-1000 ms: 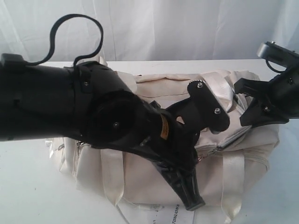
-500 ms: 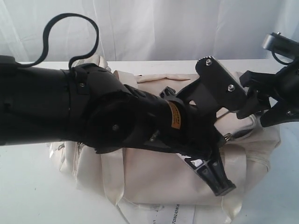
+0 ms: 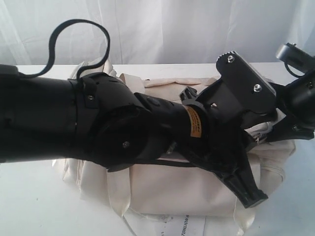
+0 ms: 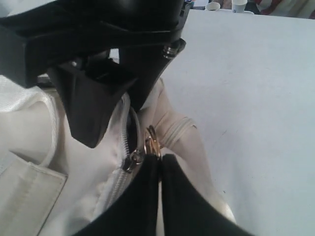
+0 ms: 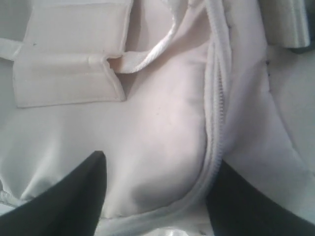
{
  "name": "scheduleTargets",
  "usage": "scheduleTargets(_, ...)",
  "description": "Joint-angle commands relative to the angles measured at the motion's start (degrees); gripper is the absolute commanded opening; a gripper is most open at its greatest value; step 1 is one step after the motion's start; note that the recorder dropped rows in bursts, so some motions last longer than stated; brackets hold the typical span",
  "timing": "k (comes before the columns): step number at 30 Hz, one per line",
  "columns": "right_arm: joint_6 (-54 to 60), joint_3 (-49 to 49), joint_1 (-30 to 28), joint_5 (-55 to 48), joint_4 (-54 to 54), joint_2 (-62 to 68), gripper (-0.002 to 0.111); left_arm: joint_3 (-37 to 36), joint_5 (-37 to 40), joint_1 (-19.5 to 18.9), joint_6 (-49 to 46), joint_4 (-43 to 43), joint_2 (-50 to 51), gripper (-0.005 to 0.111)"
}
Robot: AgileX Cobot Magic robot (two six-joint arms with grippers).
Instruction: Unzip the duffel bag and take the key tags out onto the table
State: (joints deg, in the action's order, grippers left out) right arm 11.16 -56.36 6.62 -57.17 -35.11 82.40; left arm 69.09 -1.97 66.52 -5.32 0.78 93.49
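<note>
**Two pincers at the zipper of a cream bag**

A cream bag lies on a white table, under both black arms. The left arm reaches across most of it, so only parts of the fabric show.

The left pincer has its two dark fingers pressed together, pinching a small gold ring right at their tips. The ring hangs from a grey slider just beside those tips. Just beyond the slider a short dark slit shows along the zipper line. Bare table lies off to one side of this pincer, past the end of the bag.

The right pincer is spread wide, close above the bag. Smooth cream fabric fills the space between its fingers. The zipper runs through that space, nearer to one finger than the other, with its teeth meshed along this stretch. Farther out from the tips sits a sewn cream patch. Whether the fingers touch the cloth is unclear.

A white paper tag pokes out from under the bag's near edge.
</note>
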Motion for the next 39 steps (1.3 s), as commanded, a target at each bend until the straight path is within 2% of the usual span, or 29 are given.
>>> scheduleTargets(1, 0.4, 0.4, -0.4, 1.1, -1.2, 0.0, 0.045, 0.3, -1.6, 0.5, 0.0, -0.4, -0.8, 0.000)
scheduleTargets(10, 0.4, 0.4, -0.4, 1.3, -1.2, 3.2, 0.014, 0.3, -2.9, 0.5, 0.0, -0.4, -0.8, 0.000)
scheduleTargets(14, 0.4, 0.4, -0.4, 2.3, -0.8, 4.6, 0.006, 0.3, -1.9, 0.5, 0.0, -0.3, -0.9, 0.000)
scheduleTargets(18, 0.4, 0.4, -0.4, 5.1, 2.1, 4.8, 0.001, 0.3, 3.2, 0.5, -0.5, -0.3, -0.9, 0.000)
scheduleTargets(30, -2.8, 0.4, -0.4, 7.6, 7.1, 5.1, 0.000, 0.3, 17.2, 0.4, -2.2, 0.2, -1.6, 0.000)
scheduleTargets(35, -3.1, 0.4, -0.4, 7.6, 7.7, 5.1, 0.000, 0.2, 23.8, -0.3, -1.8, 4.1, -3.0, 0.000)
scheduleTargets(39, -3.8, 0.4, -0.4, 7.6, 8.4, 5.1, 0.000, -0.3, 29.1, -0.7, 2.9, 11.0, -4.3, 0.000)
